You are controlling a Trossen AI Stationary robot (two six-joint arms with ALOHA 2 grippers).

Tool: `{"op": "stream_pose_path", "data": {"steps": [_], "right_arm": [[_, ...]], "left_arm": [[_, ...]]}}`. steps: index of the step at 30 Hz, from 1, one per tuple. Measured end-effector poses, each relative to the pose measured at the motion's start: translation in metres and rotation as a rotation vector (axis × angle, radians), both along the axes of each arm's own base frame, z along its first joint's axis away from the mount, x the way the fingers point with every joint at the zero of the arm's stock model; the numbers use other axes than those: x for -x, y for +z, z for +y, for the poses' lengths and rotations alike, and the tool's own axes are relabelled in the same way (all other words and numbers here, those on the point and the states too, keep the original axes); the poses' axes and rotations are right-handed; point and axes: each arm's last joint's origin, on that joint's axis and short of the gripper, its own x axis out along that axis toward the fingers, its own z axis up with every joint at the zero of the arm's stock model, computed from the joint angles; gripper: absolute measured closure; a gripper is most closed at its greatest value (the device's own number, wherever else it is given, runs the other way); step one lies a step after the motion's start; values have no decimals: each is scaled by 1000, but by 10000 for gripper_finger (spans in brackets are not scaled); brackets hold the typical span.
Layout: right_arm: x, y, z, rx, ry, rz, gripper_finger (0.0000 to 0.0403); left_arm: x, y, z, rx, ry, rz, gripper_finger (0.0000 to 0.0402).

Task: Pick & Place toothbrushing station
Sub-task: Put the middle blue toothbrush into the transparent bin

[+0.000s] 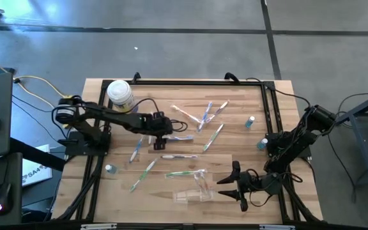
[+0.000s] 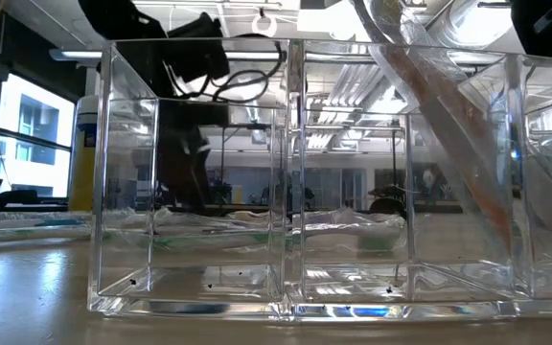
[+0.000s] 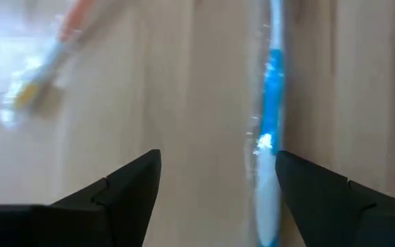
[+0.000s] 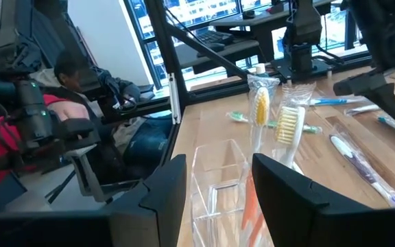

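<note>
Table (image 1: 107,198): it is made of light wood. Both arms reach over it.
Left gripper (image 1: 165,135): it is near the middle of the table, low over the wood. Its two fingers (image 3: 125,189) are spread apart. Nothing is between them.
Blue brush (image 3: 269,137): it lies flat on the wood, in a clear wrap, just beside one finger of the left gripper.
Orange brush (image 3: 43,68): it lies on the wood, a bit away from the left gripper. It looks blurry.
Right gripper (image 1: 240,191): it is at the front of the table, next to the holder. Its fingers are apart, and no brush is held between them.
Holder (image 1: 193,188): it is clear plastic with square parts. It sits at the front of the table, between the brushes and the right gripper.
Brushes in holder (image 4: 276,127): two wrapped brushes, with yellow and pale bristles, lean in one part of it.
Other brushes (image 1: 184,174): many lie all over the middle of the table, white, green, blue and purple.
Jar (image 1: 120,94): it has a white lid and stands at the back, by the left arm.
Person (image 4: 19,137): someone in red sits past the table edge.
</note>
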Motion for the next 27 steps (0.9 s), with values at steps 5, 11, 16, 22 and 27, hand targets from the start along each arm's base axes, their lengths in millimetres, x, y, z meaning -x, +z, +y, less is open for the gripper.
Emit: {"op": "stream_pose_path", "data": {"steps": [5,11,16,22,27], "right_arm": [[0,0,1,-2,25,6,244],[0,-1,1,-4,25,7,244],[0,-1,1,-4,25,7,244],[0,0,1,-7,45,8,244],[0,0,2,-12,73,9,244]], "left_arm": [[-2,-5,-1,20,-27,6,121],[-4,-16,-1,37,-58,49,121],[-9,-31,-1,43,-67,94,121],[-11,-40,-2,101,-45,99,127],[-10,-41,-3,128,-28,106,189]]}}
